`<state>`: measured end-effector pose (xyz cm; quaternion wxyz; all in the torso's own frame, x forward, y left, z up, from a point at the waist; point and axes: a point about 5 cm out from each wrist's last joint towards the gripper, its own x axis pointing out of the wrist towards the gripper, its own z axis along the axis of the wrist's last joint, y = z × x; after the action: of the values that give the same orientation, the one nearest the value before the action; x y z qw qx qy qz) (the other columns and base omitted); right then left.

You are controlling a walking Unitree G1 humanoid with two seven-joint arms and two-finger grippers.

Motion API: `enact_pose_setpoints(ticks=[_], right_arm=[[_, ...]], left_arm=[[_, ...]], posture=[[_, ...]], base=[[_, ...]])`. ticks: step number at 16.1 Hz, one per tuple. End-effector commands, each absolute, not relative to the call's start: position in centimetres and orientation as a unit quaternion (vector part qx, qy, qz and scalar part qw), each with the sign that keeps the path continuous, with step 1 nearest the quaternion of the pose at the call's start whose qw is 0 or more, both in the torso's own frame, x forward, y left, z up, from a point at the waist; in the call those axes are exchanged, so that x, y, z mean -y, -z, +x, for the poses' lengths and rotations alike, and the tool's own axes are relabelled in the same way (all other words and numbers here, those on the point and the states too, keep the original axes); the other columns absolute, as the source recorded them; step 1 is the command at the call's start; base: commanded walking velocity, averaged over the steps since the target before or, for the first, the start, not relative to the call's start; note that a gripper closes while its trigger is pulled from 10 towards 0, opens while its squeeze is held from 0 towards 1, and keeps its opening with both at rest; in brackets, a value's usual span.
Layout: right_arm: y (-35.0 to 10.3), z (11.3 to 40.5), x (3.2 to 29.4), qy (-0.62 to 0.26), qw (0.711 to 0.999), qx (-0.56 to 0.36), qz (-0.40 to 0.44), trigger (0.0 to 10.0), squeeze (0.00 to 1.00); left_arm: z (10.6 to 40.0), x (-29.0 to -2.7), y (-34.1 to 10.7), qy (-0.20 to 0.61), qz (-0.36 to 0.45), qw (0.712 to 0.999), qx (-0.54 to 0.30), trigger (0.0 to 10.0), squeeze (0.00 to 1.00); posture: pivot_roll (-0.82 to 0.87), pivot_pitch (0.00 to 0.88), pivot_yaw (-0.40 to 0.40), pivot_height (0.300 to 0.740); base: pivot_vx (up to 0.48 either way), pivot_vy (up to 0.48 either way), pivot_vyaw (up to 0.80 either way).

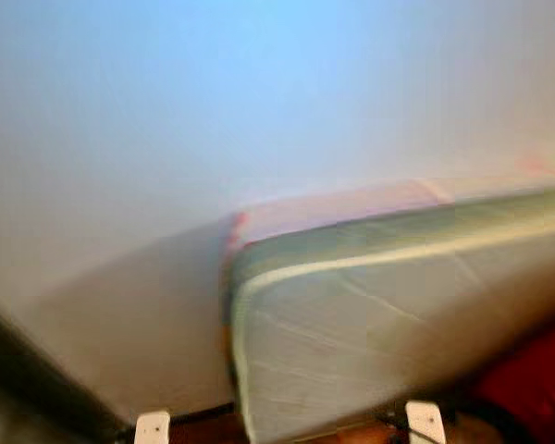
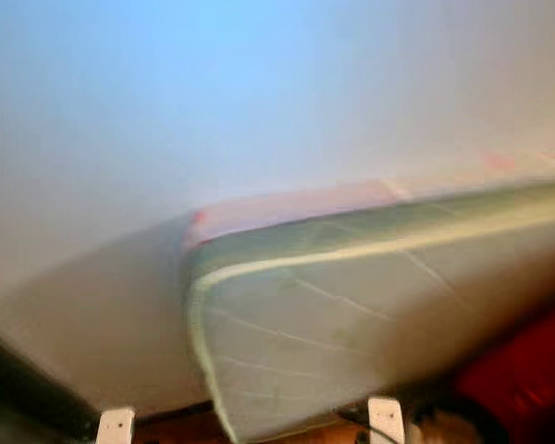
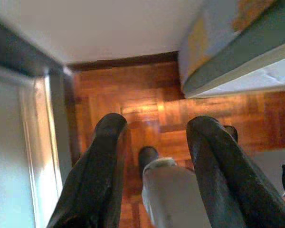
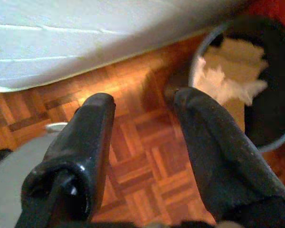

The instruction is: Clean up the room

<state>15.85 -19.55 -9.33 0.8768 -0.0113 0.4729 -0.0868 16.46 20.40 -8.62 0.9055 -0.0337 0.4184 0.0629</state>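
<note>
A bare mattress [image 1: 388, 314] with a pale green edge stands against the white wall [image 1: 259, 102]; both head views are blurred. My left gripper [image 3: 156, 137] hangs open above the parquet floor [image 3: 147, 95] near the mattress corner [image 3: 237, 52], nothing between its fingers. My right gripper [image 4: 142, 107] is open too, over the parquet beside the mattress side [image 4: 85, 42]. A round grey waste bin holding white paper scraps sits on the floor just beyond the right gripper.
A dark door frame [image 3: 19, 52] and dark skirting board [image 3: 123, 61] border the floor by the wall corner. Something red [image 1: 536, 379] lies low at the right beside the mattress. A grey part of my own body [image 3: 173, 194] shows below the left gripper.
</note>
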Motion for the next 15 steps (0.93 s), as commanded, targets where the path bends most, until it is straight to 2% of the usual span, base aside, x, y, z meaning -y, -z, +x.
enact_pose_setpoints(ticks=[1, 12, 15], right_arm=[[9.54, 15.78, 17.91, 0.013, 0.873, -0.481, 0.078, 10.0, 0.00], [9.54, 15.83, 17.77, 0.011, 0.873, -0.482, 0.078, 10.0, 0.00], [9.55, 15.77, 17.98, 0.020, 0.873, -0.480, 0.078, 10.0, 0.00]], left_arm=[[15.27, -23.07, 8.82, -0.005, 0.014, 0.873, -0.488, 10.0, 0.00], [15.77, -22.35, 8.80, -0.005, 0.010, 0.876, -0.482, 10.0, 0.00], [15.92, -22.18, 8.76, -0.002, 0.010, 0.877, -0.480, 10.0, 0.00]], posture=[[-0.01, 0.000, 0.010, 0.740], [0.00, 0.000, 0.006, 0.740], [0.00, 0.000, 0.006, 0.740]], base=[[0.000, 0.000, -0.77], [0.000, 0.000, -0.77], [0.000, 0.000, 0.00]])
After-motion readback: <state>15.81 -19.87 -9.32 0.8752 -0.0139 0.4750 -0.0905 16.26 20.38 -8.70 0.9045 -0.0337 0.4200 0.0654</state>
